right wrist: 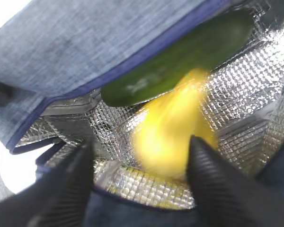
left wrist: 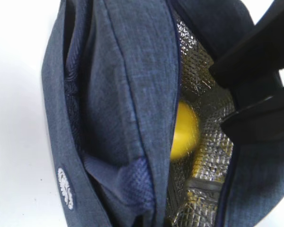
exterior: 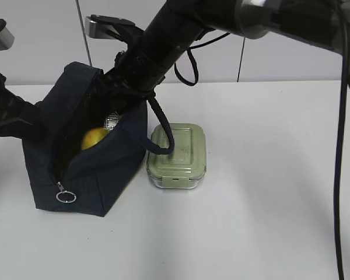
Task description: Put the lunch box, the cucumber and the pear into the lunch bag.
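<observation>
The pear (right wrist: 168, 142) and cucumber (right wrist: 180, 56) are seen inside the lunch bag (exterior: 99, 175), between the right gripper's (right wrist: 142, 175) spread, empty fingers. The bag's white logo (left wrist: 65, 188) cannot be read. The lunch box (exterior: 178, 156) sits just beside the bag. The left gripper is closed.

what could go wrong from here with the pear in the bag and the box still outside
1. The right gripper stands open inside the lunch bag with the pear between its fingers; pulling out could snag the silvery lining.
2. The bag's loop handle lies across the lunch box, so lifting the box may drag the bag.
3. The pear and the cucumber already fill much of the opening, so the box may jam.
</observation>
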Controlling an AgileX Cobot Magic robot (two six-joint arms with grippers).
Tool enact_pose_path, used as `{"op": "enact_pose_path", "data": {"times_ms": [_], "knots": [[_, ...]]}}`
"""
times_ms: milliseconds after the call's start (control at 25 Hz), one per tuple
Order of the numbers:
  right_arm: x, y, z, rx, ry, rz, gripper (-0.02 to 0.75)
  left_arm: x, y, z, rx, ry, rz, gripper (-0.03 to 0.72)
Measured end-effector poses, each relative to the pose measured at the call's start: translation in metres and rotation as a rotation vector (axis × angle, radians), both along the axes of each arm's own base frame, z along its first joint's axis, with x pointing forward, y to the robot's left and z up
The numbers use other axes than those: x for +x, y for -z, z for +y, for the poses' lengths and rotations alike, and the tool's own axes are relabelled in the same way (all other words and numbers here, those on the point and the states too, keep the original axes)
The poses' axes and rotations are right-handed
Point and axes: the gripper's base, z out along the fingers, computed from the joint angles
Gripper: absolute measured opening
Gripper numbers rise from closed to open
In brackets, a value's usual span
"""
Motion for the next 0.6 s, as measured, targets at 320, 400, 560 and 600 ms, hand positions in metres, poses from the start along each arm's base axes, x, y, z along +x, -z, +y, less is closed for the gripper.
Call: {"op": "enact_pose_path", "data": {"times_ms": [320, 400, 560, 600], "knots": [[-0.009, -0.072, -0.030, 0.014, 0.170, -0.117, 0.393, 0.000, 0.000, 0.000, 0.002, 0.001, 0.001, -0.016], [-0.006, -0.076, -0.047, -0.001, 0.236, -0.101, 0.375, 0.000, 0.000, 0.000, 0.002, 0.001, 0.001, -0.016], [0.004, -0.060, -0.096, -0.003, 0.389, -0.001, 0.364, 0.000, 0.000, 0.000, 0.002, 0.001, 0.001, -0.016], [0.004, -0.049, -0.107, 0.007, 0.421, 0.045, 0.363, 0.000, 0.000, 0.000, 0.002, 0.001, 0.001, -0.016]]}}
